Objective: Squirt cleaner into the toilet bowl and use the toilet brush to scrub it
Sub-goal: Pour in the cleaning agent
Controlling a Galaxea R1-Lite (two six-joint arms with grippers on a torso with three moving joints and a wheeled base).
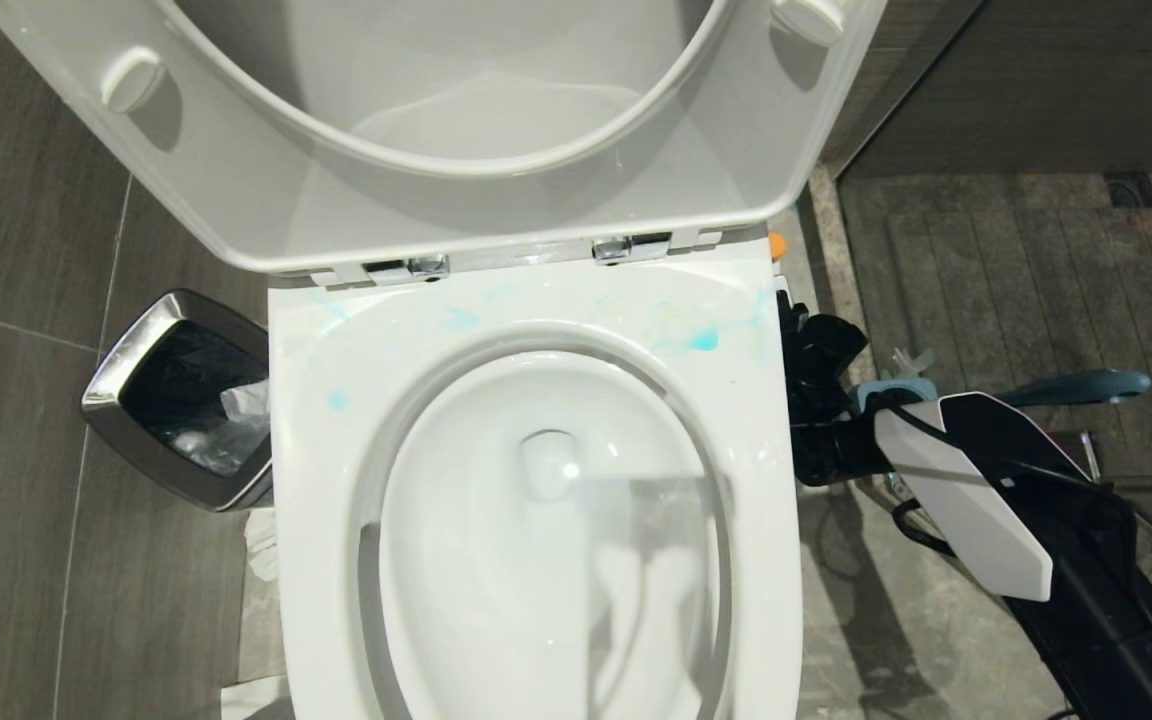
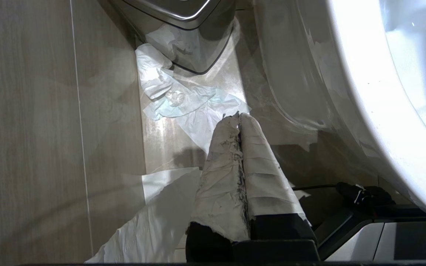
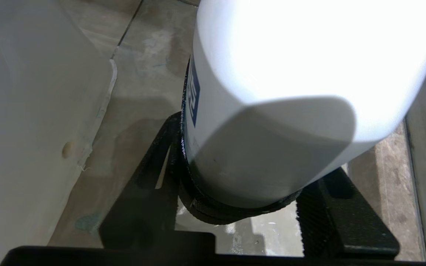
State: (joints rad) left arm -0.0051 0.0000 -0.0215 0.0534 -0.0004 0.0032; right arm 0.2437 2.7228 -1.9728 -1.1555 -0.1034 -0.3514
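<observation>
While our left gripper (image 2: 239, 118) hangs clenched (idle), our right gripper's fingers (image 3: 183, 155) flank the upright cleaner bottle (image 3: 272, 111) beside the toilet bowl (image 1: 536, 520).

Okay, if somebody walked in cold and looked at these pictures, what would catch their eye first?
The open toilet bowl fills the middle of the head view, its rim smeared with turquoise-blue stains near the hinges. To the robot's right, beside the toilet, the right claw has a white cleaner bottle between its fingers. On the left stands a steel-rimmed waste bin, with crumpled tissue on the floor near it.
</observation>
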